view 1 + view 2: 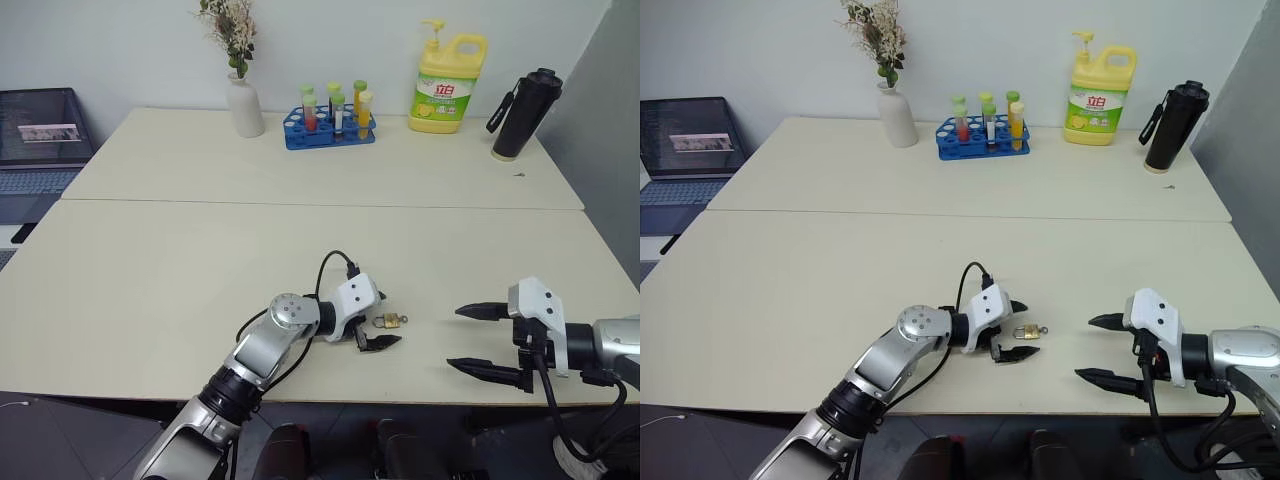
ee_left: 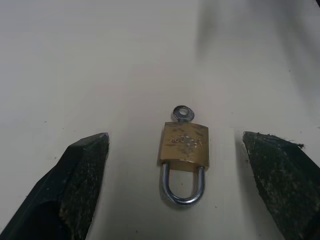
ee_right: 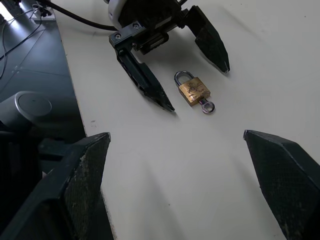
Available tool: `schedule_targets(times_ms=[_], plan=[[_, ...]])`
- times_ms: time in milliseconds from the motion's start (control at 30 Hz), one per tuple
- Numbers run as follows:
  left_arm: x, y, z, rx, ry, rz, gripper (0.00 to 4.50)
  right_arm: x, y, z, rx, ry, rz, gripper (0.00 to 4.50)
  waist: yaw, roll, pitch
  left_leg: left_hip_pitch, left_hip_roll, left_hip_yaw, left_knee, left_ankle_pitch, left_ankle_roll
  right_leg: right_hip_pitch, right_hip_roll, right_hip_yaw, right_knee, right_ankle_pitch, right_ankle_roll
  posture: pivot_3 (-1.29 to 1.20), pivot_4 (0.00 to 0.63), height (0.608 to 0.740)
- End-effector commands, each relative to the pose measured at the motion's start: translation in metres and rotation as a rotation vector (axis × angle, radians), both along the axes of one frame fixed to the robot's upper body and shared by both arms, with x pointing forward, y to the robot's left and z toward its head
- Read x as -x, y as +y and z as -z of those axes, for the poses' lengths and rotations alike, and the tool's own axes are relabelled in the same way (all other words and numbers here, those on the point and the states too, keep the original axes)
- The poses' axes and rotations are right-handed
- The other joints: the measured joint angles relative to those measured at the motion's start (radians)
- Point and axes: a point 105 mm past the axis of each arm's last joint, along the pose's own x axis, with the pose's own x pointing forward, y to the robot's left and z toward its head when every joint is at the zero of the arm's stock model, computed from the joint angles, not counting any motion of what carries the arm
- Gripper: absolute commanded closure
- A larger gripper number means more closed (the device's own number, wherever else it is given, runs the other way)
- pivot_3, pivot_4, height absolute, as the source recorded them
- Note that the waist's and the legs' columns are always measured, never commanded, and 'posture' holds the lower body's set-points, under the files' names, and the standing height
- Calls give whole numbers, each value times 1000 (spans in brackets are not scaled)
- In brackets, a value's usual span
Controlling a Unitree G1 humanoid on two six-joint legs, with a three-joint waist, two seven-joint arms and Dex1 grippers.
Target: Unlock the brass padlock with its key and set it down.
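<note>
Lab-like office: test-tube rack (image 1: 330, 128), laptop (image 1: 38, 150), plain tables (image 1: 200, 250).

padlock (image 2: 184, 150): brass, flat on table, shackle closed | key (image 2: 182, 113): silver, its ringed head protruding from padlock's base

Both eye views look forward and down from head height over the pale table (image 1: 200, 250), sharing nearly everything. The left wrist view sits close above the padlock (image 2: 184, 145); the right wrist view looks from farther back, with the padlock at upper centre.
</note>
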Motion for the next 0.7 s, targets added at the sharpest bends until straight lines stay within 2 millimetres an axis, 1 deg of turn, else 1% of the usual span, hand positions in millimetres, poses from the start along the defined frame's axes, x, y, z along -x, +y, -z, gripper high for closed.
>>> schedule_targets(times_ms=[33, 200, 300, 467, 500, 600, 633, 700], plan=[[1, -1, -4, -3, -32, 7, 12, 0, -1, -10, 3, -53, -7, 0, 0, 0, 0, 0, 0, 0, 0, 0, 0, 0, 0, 0, 0, 0, 0, 0, 150, 740], [4, -2, 3, -24, -10, 11, 12, 1, 0, -10, 1, -59, -16, 0, 0, 0, 0, 0, 0, 0, 0, 0, 0, 0, 0, 0, 0, 0, 0, 0, 150, 740], [4, -4, 6, -31, -5, 9, 576, -1, 1, -10, 0, -66, -18, 0, 0, 0, 0, 0, 0, 0, 0, 0, 0, 1, 0, 0, 0, 0, 0, 0, 150, 740], [2, -6, 12, -50, 8, 3, 2132, -2, 4, -11, -3, -69, -29, 0, 2, 0, 0, 0, 0, 0, 0, 0, 0, 1, 0, 0, 0, 0, 0, 0, 150, 740], [1, -7, 14, -56, 10, 2, 2374, -2, 4, -11, -3, -68, -31, 0, 2, 0, 0, 0, 0, 0, 0, 0, 0, 1, 0, 0, 0, 0, 0, 0, 150, 740], [1, -7, 15, -60, 13, 8, 3373, -3, 6, -12, -7, -72, -36, 0, 2, 0, -1, 0, -1, -1, 0, 0, 0, 1, -1, 0, 0, 0, 0, 0, 150, 740], [0, -7, 15, -60, 14, 8, 3538, -3, 6, -12, -8, -72, -36, 0, 3, 0, -1, 0, -1, 0, 0, 0, 0, 1, -1, 0, 0, 0, 0, 0, 150, 740], [1, -6, 16, -64, 13, 8, 3533, -3, 7, -13, -12, -75, -38, 0, 3, 0, -1, 0, -1, -1, 0, 0, 0, 1, -1, -1, 0, 0, 0, 0, 150, 740]])
